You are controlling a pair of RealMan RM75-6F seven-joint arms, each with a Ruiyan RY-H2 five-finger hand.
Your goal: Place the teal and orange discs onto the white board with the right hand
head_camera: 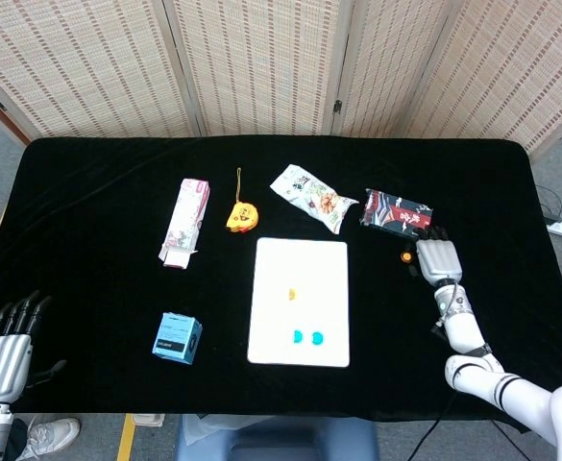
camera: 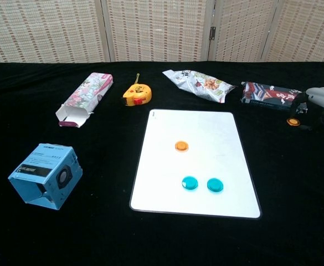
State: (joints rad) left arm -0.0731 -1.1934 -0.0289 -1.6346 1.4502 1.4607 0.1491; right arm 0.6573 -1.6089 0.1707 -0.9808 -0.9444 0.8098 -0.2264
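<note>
- Head view: I'm hovering my right hand [head_camera: 438,259], fingers apart and gripping nothing, beside the stray orange disc [head_camera: 407,256] at right of the white board [head_camera: 300,303].
- Chest view: I'm judging that the last disc needs pinching next; two teal discs [camera: 190,183] are already sitting on the board.

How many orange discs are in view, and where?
2. One orange disc lies on the white board, above the teal pair. The other orange disc sits on the black cloth beside the right hand.
</note>
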